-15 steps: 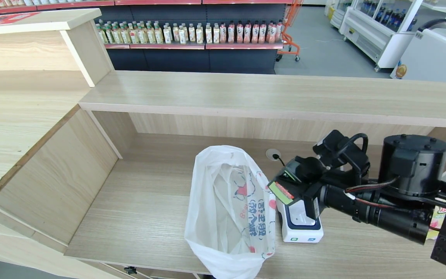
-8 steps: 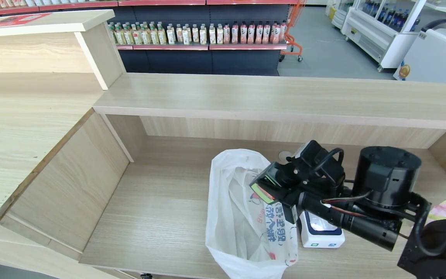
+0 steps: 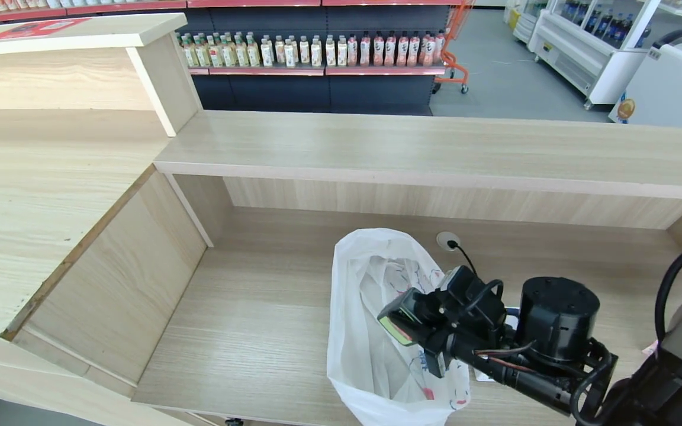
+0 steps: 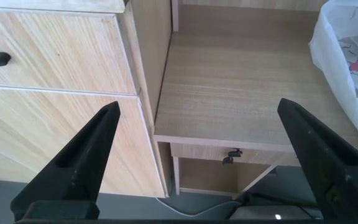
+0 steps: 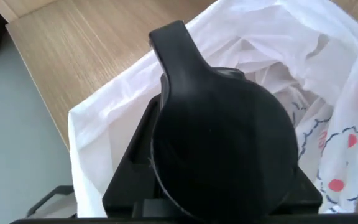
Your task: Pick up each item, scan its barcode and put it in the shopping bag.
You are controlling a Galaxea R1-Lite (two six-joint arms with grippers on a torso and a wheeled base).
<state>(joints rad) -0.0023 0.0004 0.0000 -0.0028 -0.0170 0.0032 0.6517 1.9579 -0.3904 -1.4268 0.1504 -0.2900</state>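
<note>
Since the earlier frames the right claw [image 3: 415, 307] had swung in over the mouth of the shopping bag [image 3: 364, 278]; the camera had shifted as well. This claw was clamped on a dark item [image 3: 396, 322] with a green-and-red edge, carried out ahead of it. The bag stood upright on the desk [image 3: 246, 319], its opening directly beneath the claw. The left claw [image 4: 197, 106] hung spread wide and empty, high by the desk front, well apart from the bag. Judgement: the release falls to the right arm.
</note>
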